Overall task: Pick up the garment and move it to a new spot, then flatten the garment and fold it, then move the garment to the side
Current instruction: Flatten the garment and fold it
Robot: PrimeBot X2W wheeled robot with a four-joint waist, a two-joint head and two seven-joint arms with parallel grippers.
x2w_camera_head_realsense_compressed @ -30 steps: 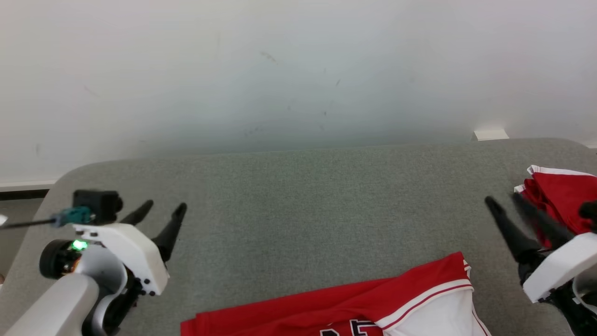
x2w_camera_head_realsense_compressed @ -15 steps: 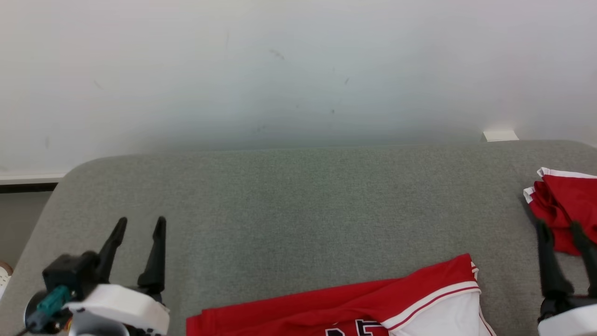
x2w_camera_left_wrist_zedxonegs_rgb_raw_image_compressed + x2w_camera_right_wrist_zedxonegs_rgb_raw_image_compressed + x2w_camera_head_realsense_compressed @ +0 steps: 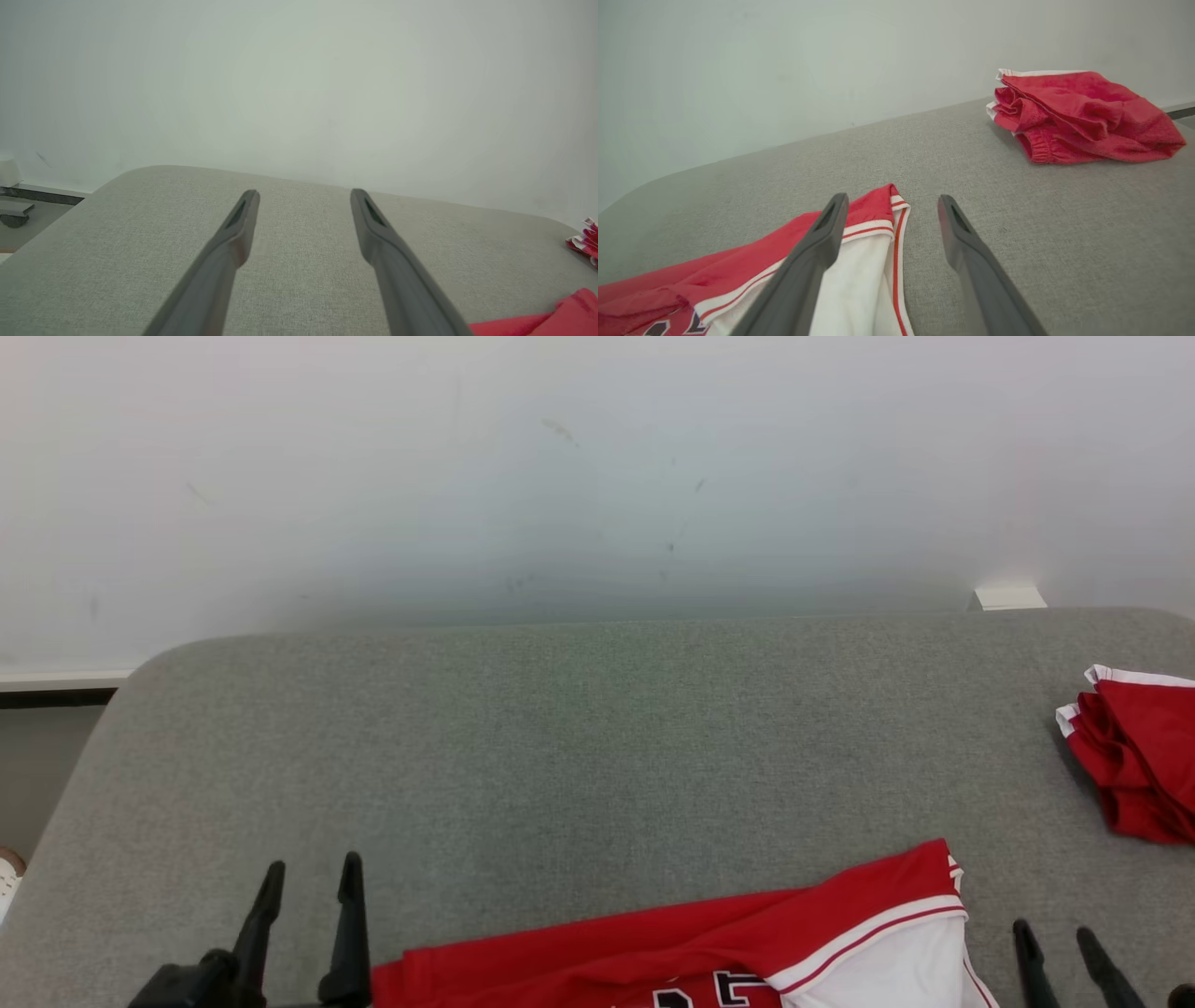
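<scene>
A red and white jersey garment (image 3: 822, 938) lies on the grey padded table (image 3: 597, 737), cut off by the head view's lower edge. My left gripper (image 3: 313, 865) stands open just left of its red edge, nothing between the fingers. In the left wrist view the open left gripper (image 3: 304, 193) hovers over bare grey cloth, the garment (image 3: 560, 319) at the lower right. My right gripper (image 3: 1055, 931) is open just right of the garment's white panel. In the right wrist view the right gripper (image 3: 893, 199) straddles the garment's (image 3: 859, 280) trimmed corner, empty.
A second red garment (image 3: 1134, 756), loosely folded with white trim, rests at the table's far right (image 3: 1078, 116). A pale wall (image 3: 597, 476) rises behind the table. The table's rounded left corner (image 3: 140, 672) drops to the floor.
Both grippers have drawn back toward the head view's lower edge, still open. The right one has left the folded red garment's side. The camera has shifted slightly.
</scene>
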